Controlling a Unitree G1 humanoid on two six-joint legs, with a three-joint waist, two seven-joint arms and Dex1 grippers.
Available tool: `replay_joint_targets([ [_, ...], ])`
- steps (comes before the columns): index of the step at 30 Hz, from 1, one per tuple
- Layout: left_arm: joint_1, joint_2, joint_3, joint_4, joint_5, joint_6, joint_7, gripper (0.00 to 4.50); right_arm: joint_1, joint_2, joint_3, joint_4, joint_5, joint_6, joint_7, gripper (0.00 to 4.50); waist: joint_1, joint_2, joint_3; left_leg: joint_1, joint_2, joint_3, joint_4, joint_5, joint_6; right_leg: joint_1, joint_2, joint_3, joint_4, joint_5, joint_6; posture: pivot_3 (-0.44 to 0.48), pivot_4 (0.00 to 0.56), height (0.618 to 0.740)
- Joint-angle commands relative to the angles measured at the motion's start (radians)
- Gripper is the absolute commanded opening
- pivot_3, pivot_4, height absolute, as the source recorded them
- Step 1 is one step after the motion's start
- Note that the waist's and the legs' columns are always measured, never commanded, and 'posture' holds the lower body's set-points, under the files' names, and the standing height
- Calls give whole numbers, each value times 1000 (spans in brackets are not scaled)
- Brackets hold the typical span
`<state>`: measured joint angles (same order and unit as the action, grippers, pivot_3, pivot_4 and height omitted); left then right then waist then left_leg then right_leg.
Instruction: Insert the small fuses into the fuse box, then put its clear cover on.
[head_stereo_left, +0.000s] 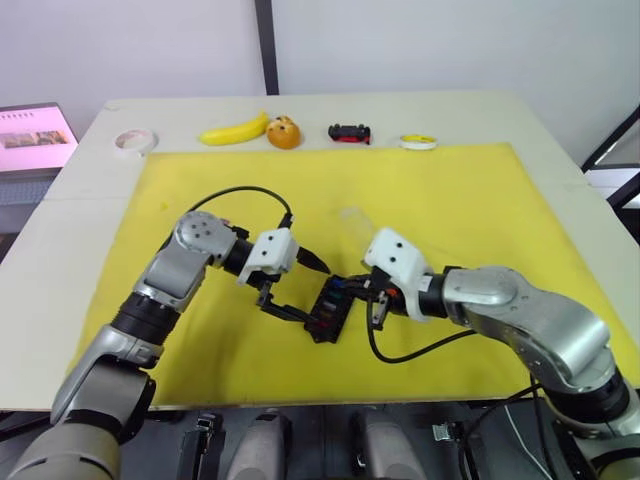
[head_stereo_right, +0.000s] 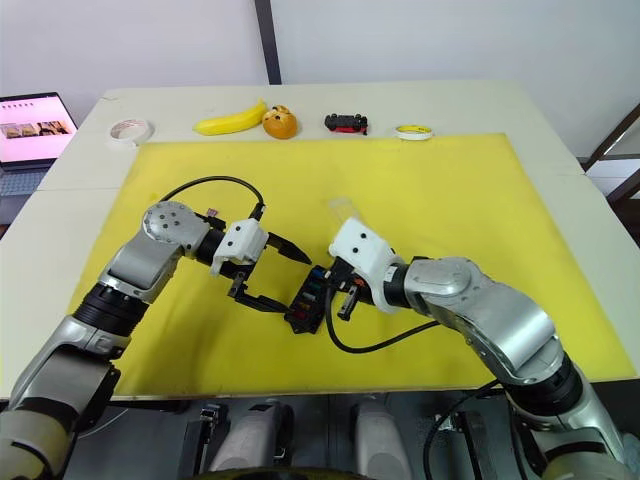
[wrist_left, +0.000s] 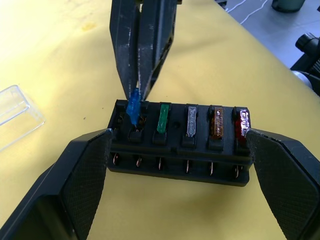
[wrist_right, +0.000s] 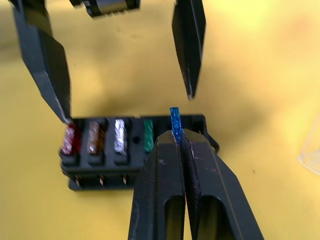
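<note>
Right tool (wrist_right: 178, 136) pinches blue fuse (wrist_right: 174, 119) over fuse box (wrist_right: 135, 150).

I am working in what looks like a lab or test room: a pale table (head_stereo_left: 60, 250) is carrying a yellow mat (head_stereo_left: 470, 200) under a plain white wall. Along the top of the frame a tape roll (head_stereo_left: 134, 141), banana (head_stereo_left: 235, 131), orange (head_stereo_left: 283, 132) and toy car (head_stereo_left: 350, 133) are sitting like test props. At upper left a laptop screen (head_stereo_left: 35, 137) is glowing.
</note>
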<state>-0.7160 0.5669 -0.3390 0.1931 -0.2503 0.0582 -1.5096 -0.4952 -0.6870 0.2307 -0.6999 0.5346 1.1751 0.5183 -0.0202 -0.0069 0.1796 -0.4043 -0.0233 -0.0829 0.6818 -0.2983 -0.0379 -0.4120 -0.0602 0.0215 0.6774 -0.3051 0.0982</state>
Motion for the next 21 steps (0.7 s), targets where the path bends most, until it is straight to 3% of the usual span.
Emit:
replay_joint_targets([
  [1, -6, 2, 26, -19, -5, -8, 0, 4442, 1, -5, 0, -10, -12, -25, 6, 0, 0, 0, 0, 0, 0, 0, 0, 0, 0, 0, 0, 0, 0, 0, 0, 0, 150, 740],
  [21, -3, 1, 22, -25, -3, -10, 5, 4442, 7, 11, 7, -11, -13, -23, 4, 0, 0, 0, 0, 0, 0, 0, 0, 0, 0, 0, 0, 0, 0, 0, 0, 0, 150, 740],
])
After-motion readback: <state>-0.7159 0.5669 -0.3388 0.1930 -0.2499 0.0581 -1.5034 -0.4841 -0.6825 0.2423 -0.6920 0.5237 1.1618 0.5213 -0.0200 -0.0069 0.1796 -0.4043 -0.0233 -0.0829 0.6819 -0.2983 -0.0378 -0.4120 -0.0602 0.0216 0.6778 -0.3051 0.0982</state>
